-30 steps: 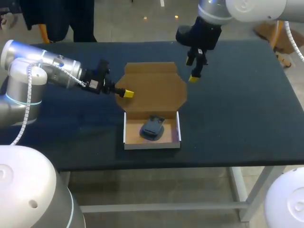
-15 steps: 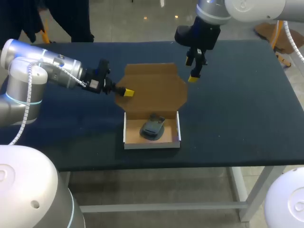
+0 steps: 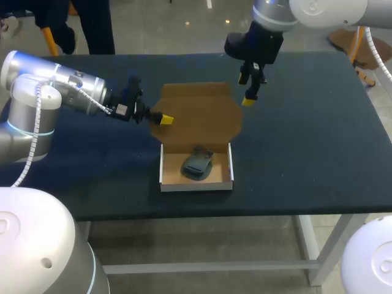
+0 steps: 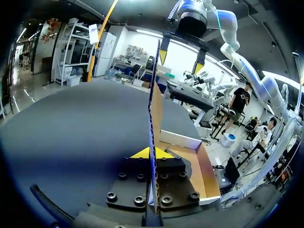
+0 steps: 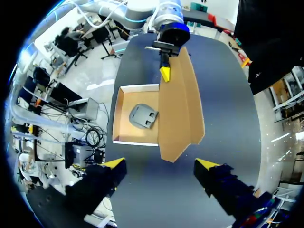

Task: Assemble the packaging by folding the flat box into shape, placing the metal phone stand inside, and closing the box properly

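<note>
An open brown cardboard box with white outer walls (image 3: 196,185) sits mid-way along the dark blue counter (image 3: 306,135). A dark grey metal phone stand (image 3: 196,164) lies inside its tray. The left gripper (image 3: 165,120) has its fingers pinched on the left edge of the box's open brown lid (image 3: 205,113). The right gripper (image 3: 246,90) hangs above the lid's far right corner, fingers spread wide.

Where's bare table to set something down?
The table right of the box; also left of the box. Crowded at the lid: left end effector grips its left side, right end effector hangs open by its far-right corner.
</note>
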Robot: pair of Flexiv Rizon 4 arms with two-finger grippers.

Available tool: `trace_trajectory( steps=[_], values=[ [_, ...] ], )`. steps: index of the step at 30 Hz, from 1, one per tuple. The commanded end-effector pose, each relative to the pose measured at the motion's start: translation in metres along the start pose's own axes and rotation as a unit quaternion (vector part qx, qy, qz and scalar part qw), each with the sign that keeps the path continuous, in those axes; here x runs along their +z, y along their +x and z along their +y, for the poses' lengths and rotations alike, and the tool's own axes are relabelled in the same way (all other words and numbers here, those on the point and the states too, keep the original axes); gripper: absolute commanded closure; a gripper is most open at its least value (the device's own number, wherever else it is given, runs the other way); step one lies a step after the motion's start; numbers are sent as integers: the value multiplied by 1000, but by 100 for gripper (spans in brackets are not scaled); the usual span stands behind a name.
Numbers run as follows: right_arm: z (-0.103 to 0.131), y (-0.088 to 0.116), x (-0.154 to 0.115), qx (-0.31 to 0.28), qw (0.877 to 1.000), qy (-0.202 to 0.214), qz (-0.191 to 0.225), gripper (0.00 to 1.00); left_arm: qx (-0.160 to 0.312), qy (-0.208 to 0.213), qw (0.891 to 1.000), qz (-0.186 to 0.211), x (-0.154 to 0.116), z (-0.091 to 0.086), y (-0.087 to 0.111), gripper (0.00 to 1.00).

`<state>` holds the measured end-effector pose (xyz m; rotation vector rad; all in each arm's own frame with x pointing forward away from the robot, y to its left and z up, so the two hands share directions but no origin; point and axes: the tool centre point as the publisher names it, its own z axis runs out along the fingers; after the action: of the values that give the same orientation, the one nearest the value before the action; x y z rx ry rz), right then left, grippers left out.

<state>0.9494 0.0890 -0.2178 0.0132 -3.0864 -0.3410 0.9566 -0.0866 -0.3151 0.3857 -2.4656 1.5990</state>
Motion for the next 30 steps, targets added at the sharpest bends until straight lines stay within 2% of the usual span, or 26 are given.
trace_trajectory(
  steps=[1, 21, 30],
  values=[
    [1, 0, -2, 1, 1000, 1, 1, 0, 0, -1, 1000, -4, -1, 0, 3, 100],
    [15, -9, -12, -16, 1000, 4, -16, 0, 0, -1, 1000, -4, -1, 0, 3, 100],
    [20, -9, -14, -17, 1000, 9, -16, 0, 51, -6, 998, -37, -1, -2, 13, 100]
  ],
)
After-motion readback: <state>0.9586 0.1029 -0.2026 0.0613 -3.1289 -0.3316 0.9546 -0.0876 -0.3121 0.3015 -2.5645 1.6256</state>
